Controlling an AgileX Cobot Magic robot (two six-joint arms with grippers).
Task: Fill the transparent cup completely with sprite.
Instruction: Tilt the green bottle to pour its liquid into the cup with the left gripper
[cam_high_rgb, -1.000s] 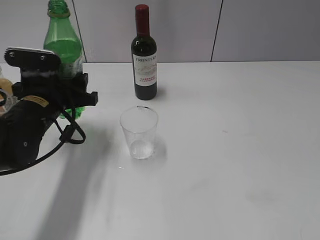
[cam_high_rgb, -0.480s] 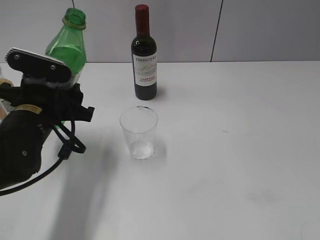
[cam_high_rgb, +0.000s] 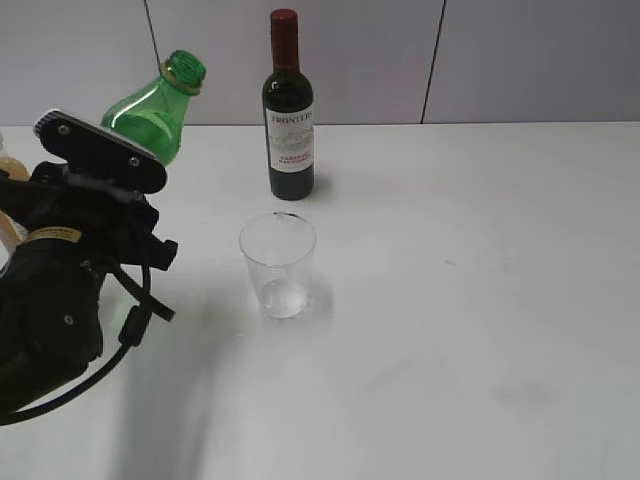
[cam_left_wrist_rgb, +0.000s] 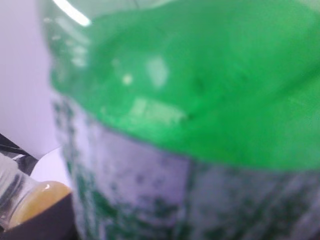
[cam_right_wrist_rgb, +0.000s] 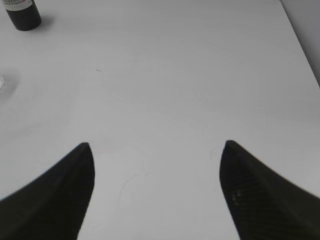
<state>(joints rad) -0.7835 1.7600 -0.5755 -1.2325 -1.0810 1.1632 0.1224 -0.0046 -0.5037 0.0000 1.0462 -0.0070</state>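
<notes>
At far left the left end effector (cam_high_rgb: 120, 215) grips the green bottle (cam_high_rgb: 152, 112), closed around its labelled body, holding it off the worktop (cam_high_rgb: 480, 250) and tilted so the open neck points up and to the right. The cup stands upright, nearly empty, in front of the wine bottle (cam_high_rgb: 288, 110). The right end effector (cam_right_wrist_rgb: 156, 165) hangs wide open over bare worktop, holding nothing.
</notes>
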